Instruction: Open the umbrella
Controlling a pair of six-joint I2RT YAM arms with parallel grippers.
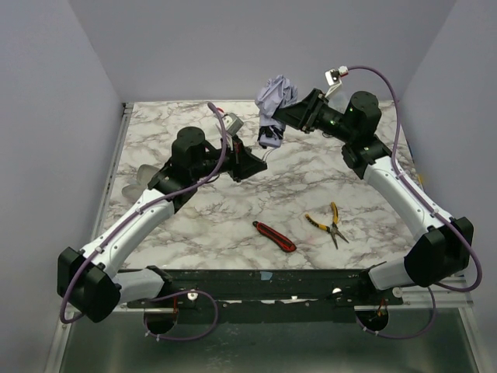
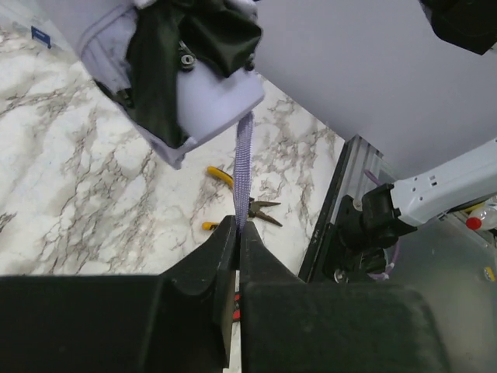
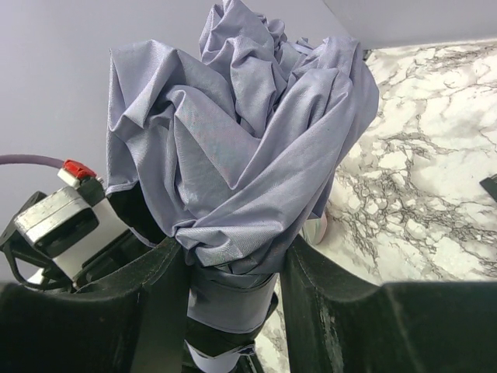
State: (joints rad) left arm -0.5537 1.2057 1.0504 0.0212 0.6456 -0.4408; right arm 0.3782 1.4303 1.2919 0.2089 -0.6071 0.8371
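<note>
Compact umbrella [image 1: 273,109], closed, crumpled pale lavender fabric bunched upward, black lining showing underneath, thin lavender strap [image 2: 243,171] taut, aloft, far centre

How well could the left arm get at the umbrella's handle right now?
Probably yes. The left gripper is pinching the strap, and the handle hangs just ahead of it with nothing between. It would have to release the strap first. The right gripper grips the folded fabric.

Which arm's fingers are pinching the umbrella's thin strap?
The left fingers, shut on the strap; the right fingers instead clamp the umbrella by its bunched fabric.
</note>
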